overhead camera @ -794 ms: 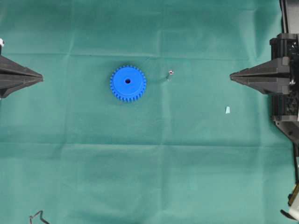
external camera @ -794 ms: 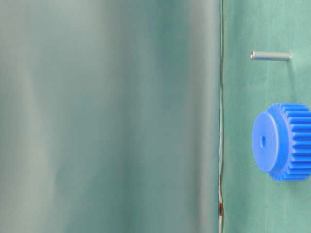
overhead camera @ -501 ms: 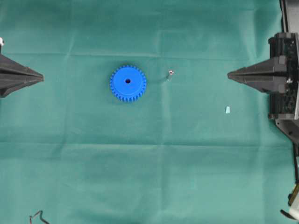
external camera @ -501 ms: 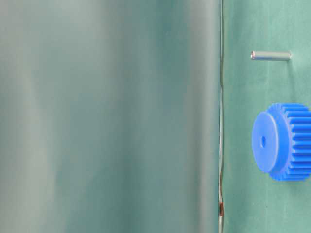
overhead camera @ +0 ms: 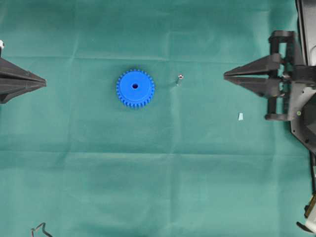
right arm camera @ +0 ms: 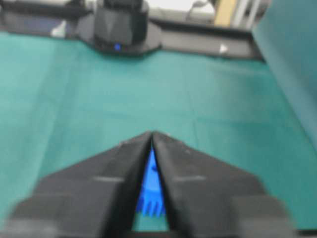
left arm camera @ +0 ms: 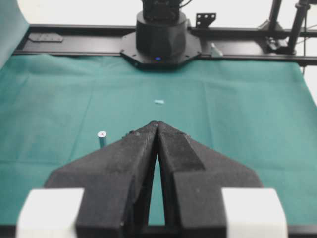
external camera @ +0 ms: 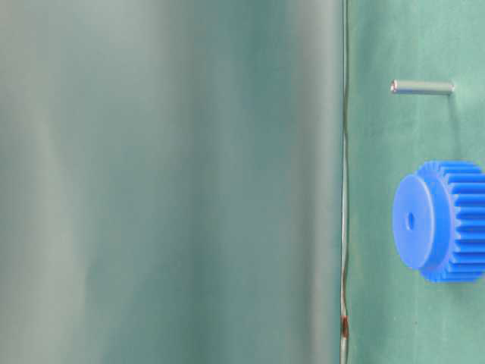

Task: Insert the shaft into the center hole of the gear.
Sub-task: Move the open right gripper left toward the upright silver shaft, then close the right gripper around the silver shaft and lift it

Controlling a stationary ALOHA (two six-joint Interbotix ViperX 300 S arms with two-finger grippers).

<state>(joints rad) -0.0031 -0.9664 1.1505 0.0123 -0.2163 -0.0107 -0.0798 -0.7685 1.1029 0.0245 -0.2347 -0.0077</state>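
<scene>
Easily toppled by a skewed sweep: upright shaft (overhead camera: pixel 180 77) beside gear (overhead camera: pixel 135 88), well apart from right gripper (overhead camera: pixel 228 78), gap unreadable, and left gripper (left arm camera: pixel 157 124), pinched together.

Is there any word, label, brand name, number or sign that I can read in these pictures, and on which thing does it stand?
No readable text in any view.
The gear: plain blue, no marking.
The shaft: bare metal, no marking.
The small pale-blue scrap: too small to tell.
The arm base: only a small blue light, no letters.
The green cloth: no print.
</scene>
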